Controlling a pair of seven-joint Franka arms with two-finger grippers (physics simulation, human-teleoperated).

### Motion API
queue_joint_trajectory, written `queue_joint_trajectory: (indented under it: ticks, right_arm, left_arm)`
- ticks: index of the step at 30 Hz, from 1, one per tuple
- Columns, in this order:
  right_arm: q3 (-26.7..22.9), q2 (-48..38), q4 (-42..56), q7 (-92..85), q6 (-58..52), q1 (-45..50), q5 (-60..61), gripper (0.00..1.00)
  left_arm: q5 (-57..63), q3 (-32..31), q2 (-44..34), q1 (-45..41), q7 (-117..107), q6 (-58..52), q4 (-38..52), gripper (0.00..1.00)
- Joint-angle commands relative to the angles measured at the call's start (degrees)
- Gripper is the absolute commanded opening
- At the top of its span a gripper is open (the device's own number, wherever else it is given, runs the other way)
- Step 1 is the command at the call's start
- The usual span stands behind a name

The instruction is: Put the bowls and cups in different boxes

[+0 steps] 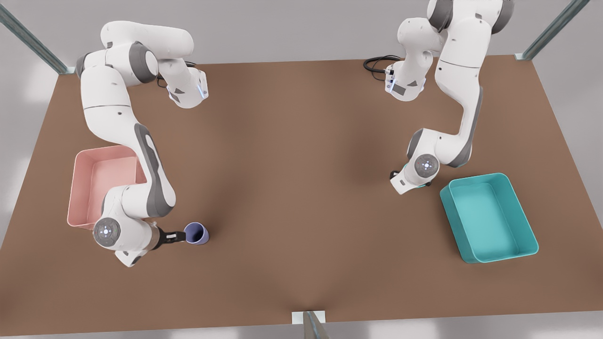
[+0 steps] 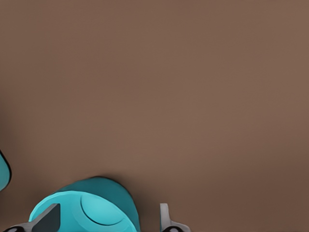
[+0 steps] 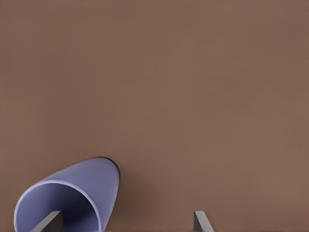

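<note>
Right end effector (image 3: pixel 125 222) is over the lavender cup (image 3: pixel 67 203), jaws apart and gripping nothing. One finger (image 3: pixel 48 222) sits over the cup mouth, the other is off to the side over bare table (image 1: pixel 301 188). In the front view the cup (image 1: pixel 197 233) stands toward the near edge on the front view's left, near the pink box (image 1: pixel 101 183) and not in it. It looks upright: mouth up, long axis vertical, tapering down to the base. My read is light, rigid plastic with a smooth and probably slick wall. The taper means a pinch across the body may squeeze it out upward, so a rim pinch with one finger inside and one outside is the safer hold, which the current pose suggests. Left end effector (image 2: pixel 106 224) is also spread wide and empty, over the teal bowl (image 2: pixel 96 212). One finger (image 2: pixel 46 220) is over the bowl's inside, the other outside the rim. The bowl sits on the table mouth up with its inner base visible. It has no long axis in plan, being wide and shallow. It is likely light and stiff, so take it at the rim wall. It lies near the teal box (image 1: pixel 490 216), toward the front view's right edge of the table. Both boxes hold nothing yet.
</note>
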Motion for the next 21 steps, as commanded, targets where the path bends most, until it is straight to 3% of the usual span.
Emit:
queue_joint_trajectory:
  ticks: [1, 6, 10, 11, 12, 15, 18, 19, 21]
  right_arm:
    - [0.1, -0.1, -0.9, 1.7, 4.1, 0.3, 0.0, 1.0]
    - [0.1, 0.0, -3.3, 1.8, 4.2, 0.8, -0.1, 1.0]
    - [0.1, -4.2, -11.5, 1.8, 9.7, 0.7, -0.1, 1.0]
    - [0.1, -4.2, -11.6, 1.8, 9.8, 0.8, -0.1, 1.0]
    - [0.2, -3.9, -11.5, 1.8, 9.9, 0.8, -0.1, 1.0]
    - [0.1, -2.8, -11.5, 1.8, 11.6, 0.8, 0.0, 1.0]
    - [0.1, -1.5, -11.5, 1.8, 13.3, 0.8, 0.0, 1.0]
    - [0.1, -1.2, -11.5, 1.8, 13.7, 0.8, 0.0, 1.0]
    - [0.1, -0.7, -11.5, 1.8, 13.7, 0.7, 0.0, 1.0]
  left_arm:
    - [1.0, 0.0, 0.7, 0.1, -1.9, 4.5, -0.1, 1.0]
    - [1.0, 0.1, 1.1, 0.1, -3.6, 4.4, -1.7, 0.97]
    - [1.0, 0.1, 1.1, 0.0, -4.4, 4.1, -1.8, 0.96]
    - [1.1, 0.1, 1.1, 0.0, -5.5, 4.0, -2.0, 0.85]
    - [1.0, 0.1, 1.1, 0.0, -5.5, 4.0, -2.0, 0.82]
    - [1.3, 0.8, 1.3, 0.1, -5.6, 3.9, -2.0, 0.59]
    - [1.3, 1.1, 1.0, 0.0, -7.9, 2.4, -1.8, 0.28]
    - [1.3, 1.1, 0.7, -0.1, -8.2, 1.1, -1.5, 0.21]
    - [1.3, 1.0, -1.1, -0.8, -13.3, -2.2, -0.7, 0.21]
